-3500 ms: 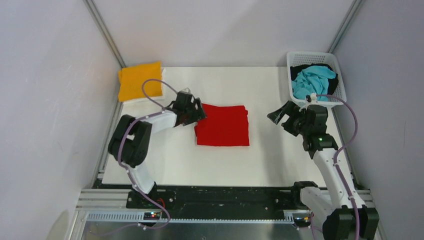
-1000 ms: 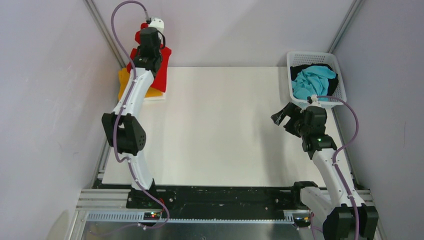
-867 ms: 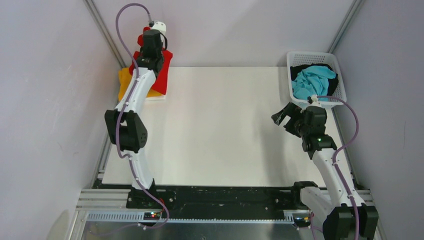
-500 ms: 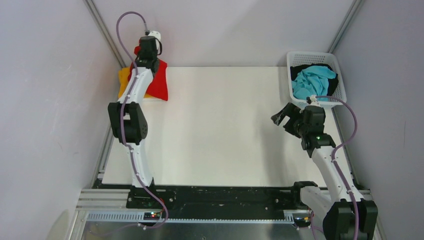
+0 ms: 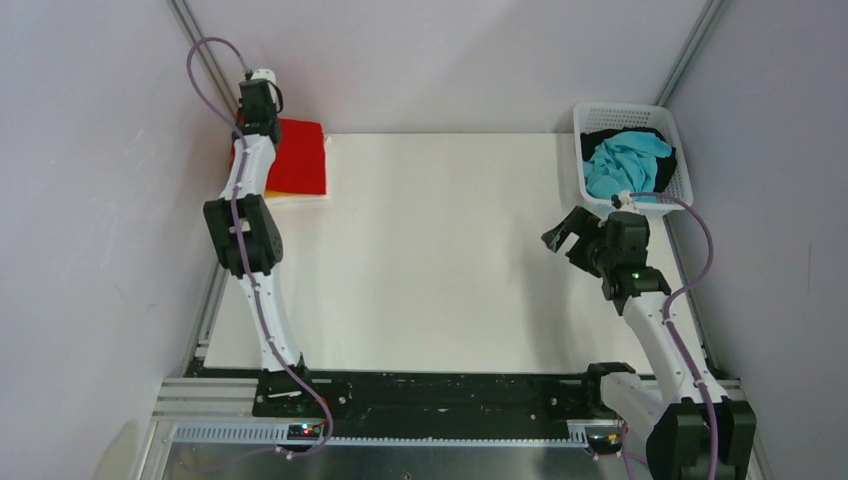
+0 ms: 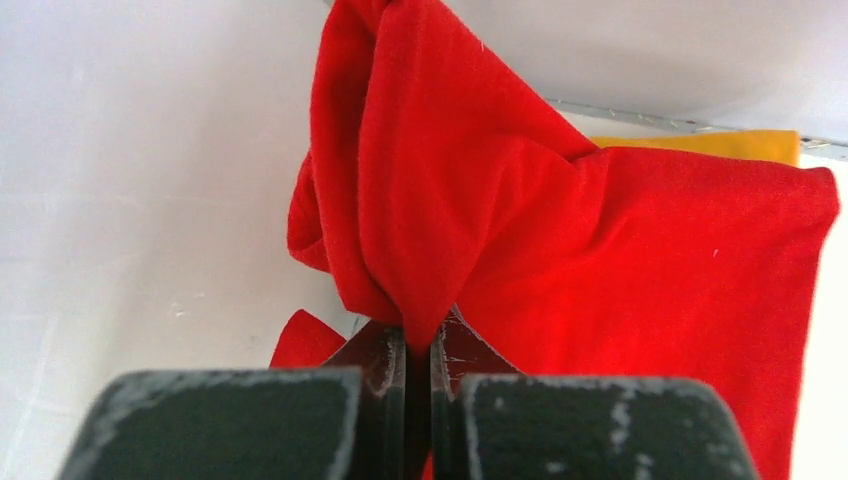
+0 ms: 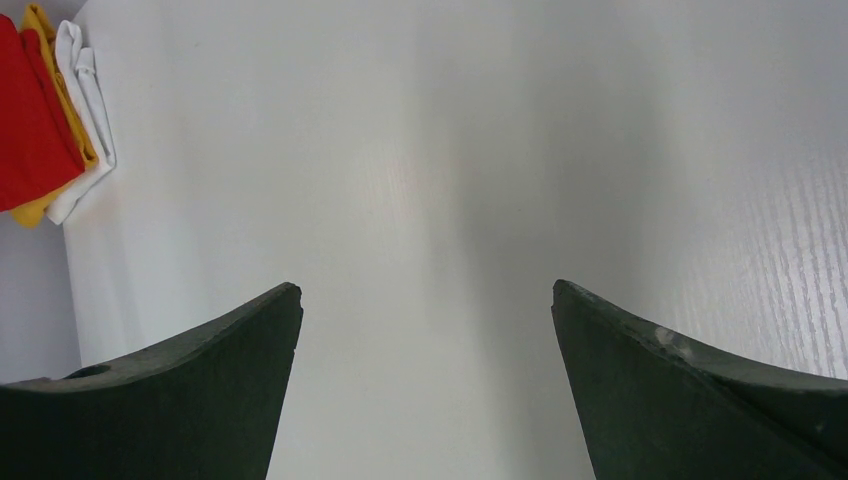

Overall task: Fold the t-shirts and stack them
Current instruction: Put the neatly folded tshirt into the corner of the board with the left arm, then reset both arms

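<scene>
A bright red t-shirt (image 5: 298, 157) lies folded on a stack in the far left corner, over an orange-yellow t-shirt (image 5: 272, 191) and a white one (image 5: 303, 200). My left gripper (image 5: 256, 125) hangs at the stack's left edge by the wall. In the left wrist view this gripper (image 6: 418, 338) is shut on a pinched ridge of the red t-shirt (image 6: 620, 270), with the orange-yellow t-shirt (image 6: 700, 146) showing behind it. My right gripper (image 5: 560, 235) stands open over bare table at the right; nothing lies between its fingers (image 7: 427, 300). It sees the stack edge-on: red (image 7: 25, 120), orange-yellow, white (image 7: 85, 130).
A white lattice basket (image 5: 630, 112) stands at the far right corner holding a turquoise t-shirt (image 5: 625, 160) on a black one (image 5: 600, 136). Walls close in the table at the left, back and right. The arm bases sit on a rail at the near edge.
My left arm has swung left towards the wall with the red t-shirt. The shirt hung bunched from the gripper before; now it lies mostly flat on the stack, still pinched in the gripper. The right arm has not moved.
</scene>
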